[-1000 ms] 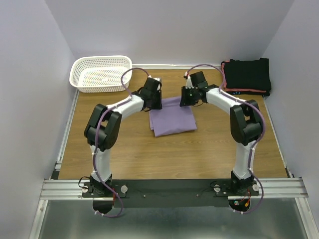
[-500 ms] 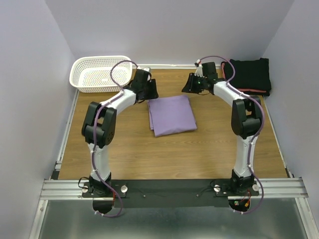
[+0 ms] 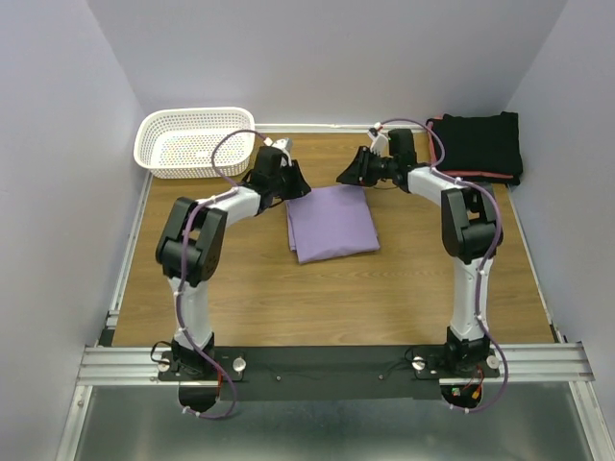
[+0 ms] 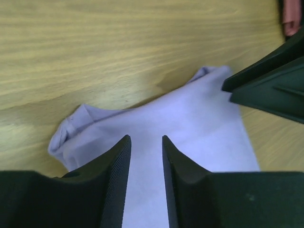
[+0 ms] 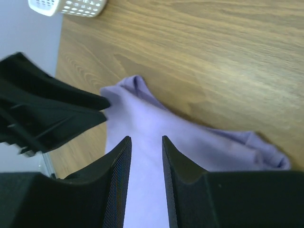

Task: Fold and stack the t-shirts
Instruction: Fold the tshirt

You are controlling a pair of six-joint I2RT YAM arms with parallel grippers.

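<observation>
— Basket [image 3: 156, 165] on the far left: where does it sit against the left pincer [image 3: 292, 182]?

— To that pincer's left and a little beyond it, well apart. It is white mesh, standing at the surface's [image 3: 240, 288] far left corner.

— And the left pincer itself?

— It reaches over the far left corner of the lavender t-shirt [image 3: 332, 223]. In the left wrist view its fingers stand a narrow way apart with nothing between them; only purple cloth shows through the gap. So it is slightly open and grips nothing. I cannot tell whether the tips touch the cloth.

— Where is the shirt, then?

— Folded flat into a rough rectangle, lying between the two pincers and stretching from their tips toward the arm bases. Past the left pincer's tips, the folded edge bunches up a little at one corner.

— The right pincer [image 3: 349, 173]?

— It mirrors the other, at the shirt's far right corner, pointing toward the left pincer. Its fingers are also a small way apart, with nothing clamped and cloth visible between them. Contact with the shirt I cannot tell. Each wrist view shows the other pincer just across the cloth.

— Anything to the right of it?

— Yes, the folded black t-shirts [image 3: 476, 142] are stacked to that pincer's right, at the far right corner of the surface and apart from the lavender shirt. A coral-red edge [image 3: 473, 177] runs along the stack's near side.
</observation>
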